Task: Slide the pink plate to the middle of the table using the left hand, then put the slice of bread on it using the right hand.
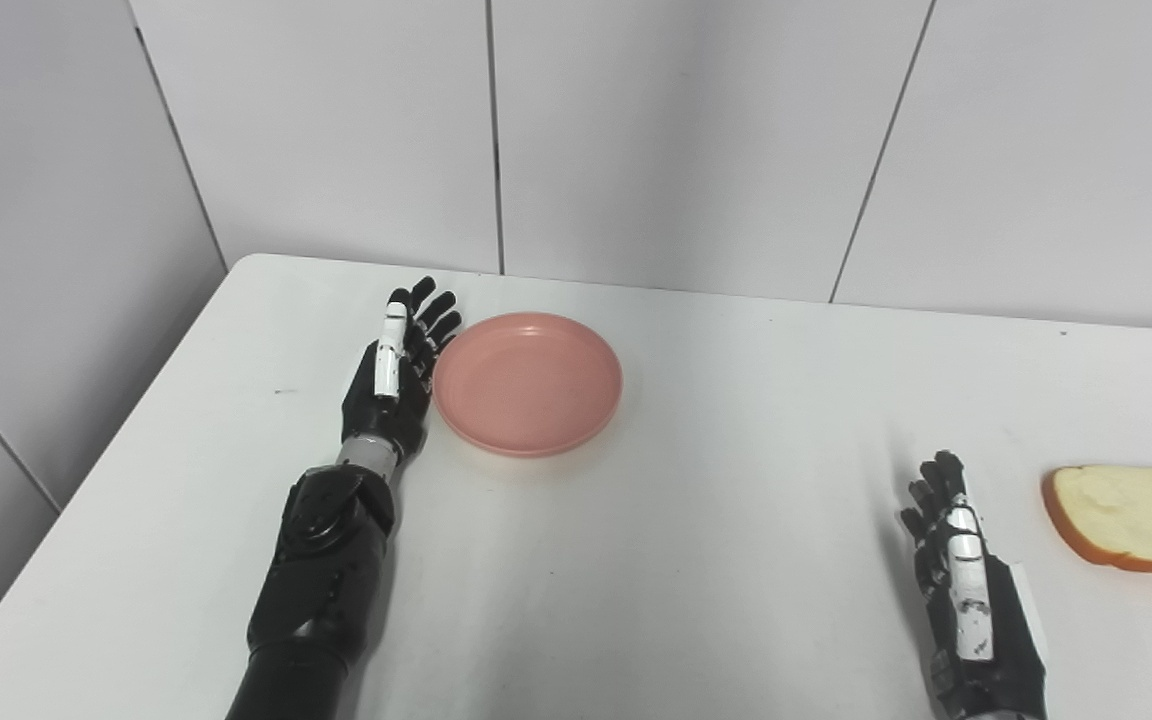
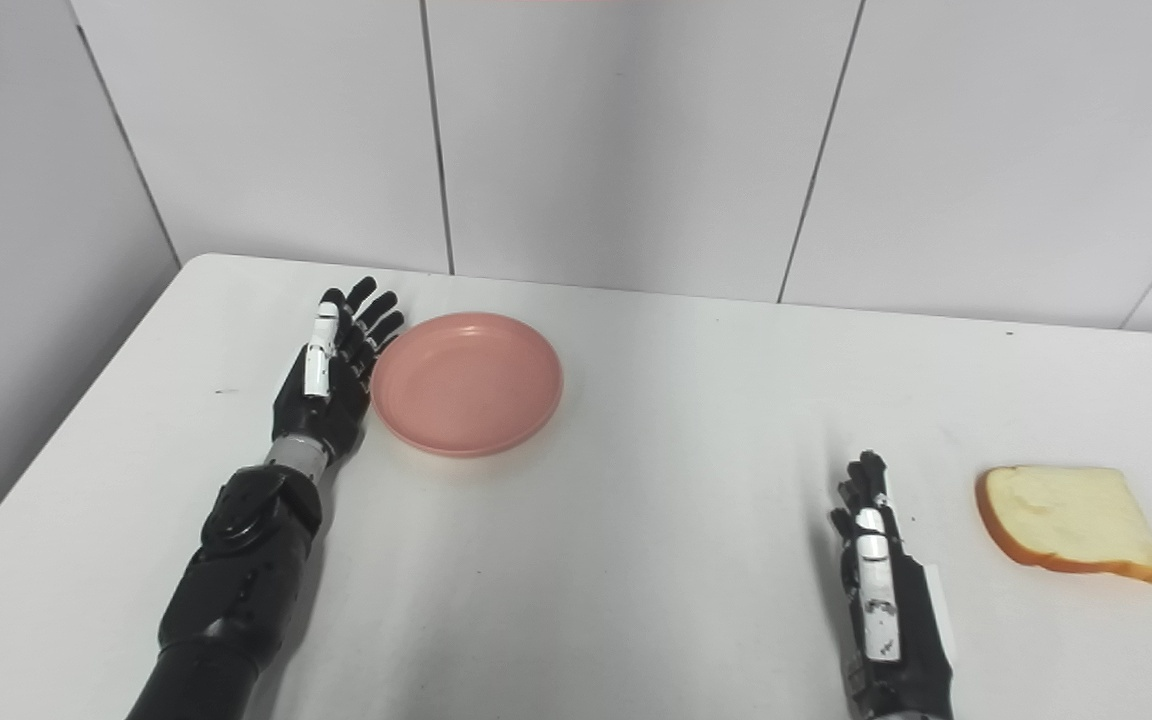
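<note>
We see our left hand (image 1: 391,375) spread flat, holding nothing, seemingly touching the pink plate (image 1: 528,383) left of centre. Our right hand (image 2: 881,580) rests empty, fingers loosely extended, near the bread slice (image 2: 1071,523). Only the plate lies between our hands on the white surface (image 1: 696,560), backed by pale wall panels (image 1: 676,140).

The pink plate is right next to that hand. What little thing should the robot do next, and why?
Probably push the plate rightward with the left hand. That open hand sits against the plate's left rim, and the plate lies left of the table's middle. The bread waits beside the right hand.
</note>
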